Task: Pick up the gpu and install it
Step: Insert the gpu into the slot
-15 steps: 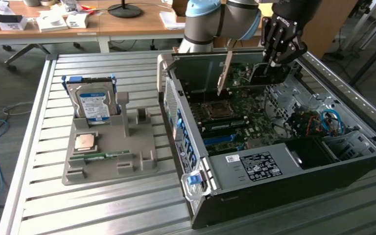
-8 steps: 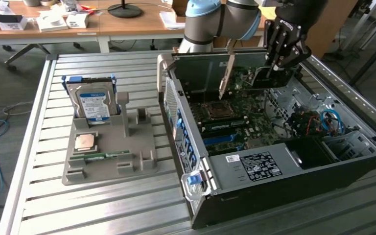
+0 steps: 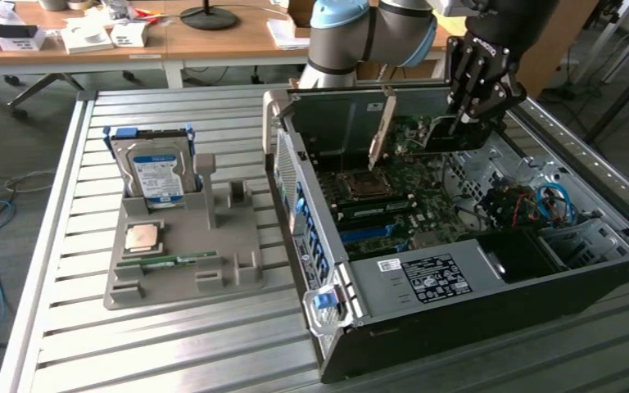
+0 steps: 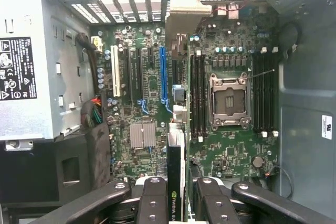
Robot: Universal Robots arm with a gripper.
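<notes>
gripper [image 4: 178,192]: black fingers pinching the thin dark gpu [image 4: 175,163] card edge-on
gpu: above green motherboard [image 4: 147,82] inside open dark computer case [image 3: 457,344], seemingly in line with long blue slot [image 4: 163,74]

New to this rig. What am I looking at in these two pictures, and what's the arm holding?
One robot arm with a gripper. One picture comes from a camera off the arm; the other from its wrist, looking into the open computer case. The gripper is shut on the gpu, a dark card held edge-on over the motherboard. Beside the case, on the metal table, a grey tray holds a hard drive, a processor chip and a memory stick.
</notes>
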